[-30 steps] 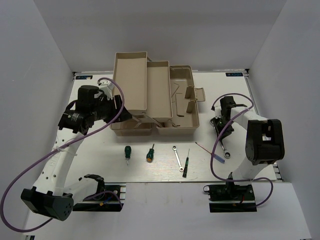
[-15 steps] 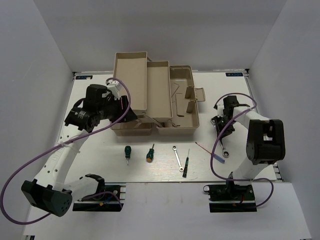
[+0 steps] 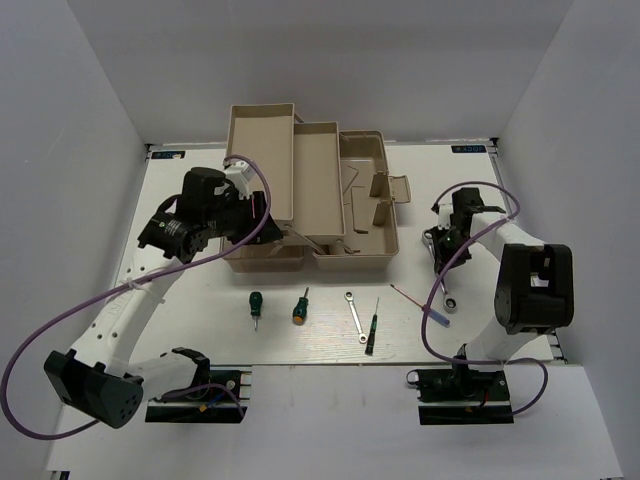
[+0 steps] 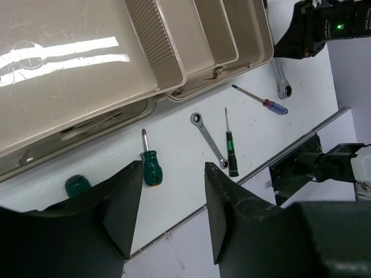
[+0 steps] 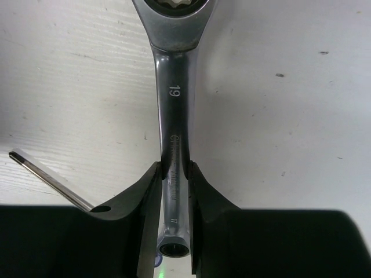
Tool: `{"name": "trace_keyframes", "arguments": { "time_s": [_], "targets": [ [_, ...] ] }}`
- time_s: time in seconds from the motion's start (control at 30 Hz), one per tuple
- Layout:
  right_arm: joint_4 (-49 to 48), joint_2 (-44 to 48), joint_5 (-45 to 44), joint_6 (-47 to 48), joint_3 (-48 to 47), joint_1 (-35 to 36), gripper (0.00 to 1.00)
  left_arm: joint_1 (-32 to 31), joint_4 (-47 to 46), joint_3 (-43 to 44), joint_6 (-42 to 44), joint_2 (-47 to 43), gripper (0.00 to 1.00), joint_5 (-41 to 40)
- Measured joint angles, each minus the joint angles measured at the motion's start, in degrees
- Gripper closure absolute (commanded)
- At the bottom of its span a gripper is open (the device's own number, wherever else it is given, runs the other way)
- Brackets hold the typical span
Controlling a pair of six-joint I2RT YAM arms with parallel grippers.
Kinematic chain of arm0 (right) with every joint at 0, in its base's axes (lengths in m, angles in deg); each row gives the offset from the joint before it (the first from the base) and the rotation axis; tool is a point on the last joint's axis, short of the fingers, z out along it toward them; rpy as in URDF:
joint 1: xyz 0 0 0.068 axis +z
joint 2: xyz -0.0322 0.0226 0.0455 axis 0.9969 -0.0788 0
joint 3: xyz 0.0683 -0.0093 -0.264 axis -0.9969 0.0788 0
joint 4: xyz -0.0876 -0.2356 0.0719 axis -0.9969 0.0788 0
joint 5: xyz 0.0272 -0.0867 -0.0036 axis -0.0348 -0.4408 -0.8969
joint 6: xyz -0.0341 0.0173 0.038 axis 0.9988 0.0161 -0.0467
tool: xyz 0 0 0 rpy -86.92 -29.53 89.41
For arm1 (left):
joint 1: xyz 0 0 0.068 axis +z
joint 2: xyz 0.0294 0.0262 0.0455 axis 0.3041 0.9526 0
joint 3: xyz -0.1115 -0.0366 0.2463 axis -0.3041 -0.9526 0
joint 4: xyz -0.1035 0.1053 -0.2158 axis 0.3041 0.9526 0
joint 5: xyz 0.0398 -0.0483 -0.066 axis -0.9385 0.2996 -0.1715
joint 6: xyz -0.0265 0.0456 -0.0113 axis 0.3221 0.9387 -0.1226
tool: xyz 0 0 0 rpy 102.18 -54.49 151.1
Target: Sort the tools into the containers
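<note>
Silver flat steel wrench [image 5: 172,87], right of the beige plastic toolbox [image 3: 360,262], was pinched by the right gripper [image 5: 173,174]; the left gripper [image 4: 172,171] hung open at the toolbox's left side.

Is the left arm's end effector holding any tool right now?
No, the left end effector has its fingers apart with nothing between them; a green-handled screwdriver lies loose below.
</note>
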Motion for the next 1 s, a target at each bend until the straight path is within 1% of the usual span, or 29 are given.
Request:
{"name": "trace_keyframes", "arguments": {
  "time_s": [0.47,0.73,0.87,0.9,1.0],
  "targets": [
    [1.9,3.1,0.5,-0.6,-4.8,-0.6,1.0,-3.1,-1.8,0.0,-0.2,0.6,0.43,-1.2],
    [3.6,7.0,2.0,-1.0,-8.4,-3.2,1.0,-4.5,-2.3,0.0,-0.2,1.2,0.43,-1.7],
    [5.7,8.4,3.9,-1.7,-11.0,-3.3,1.0,-5.1,-2.8,0.0,-0.2,1.5,0.43,-1.9],
    [6.6,8.5,4.9,-1.9,-12.4,-3.3,1.0,-5.3,-3.0,0.0,-0.2,1.6,0.41,-1.9],
    [8.2,8.5,8.2,-2.8,-16.8,-3.0,1.0,-6.0,-3.7,0.0,-0.2,2.3,0.4,-1.9]
  ]
}}
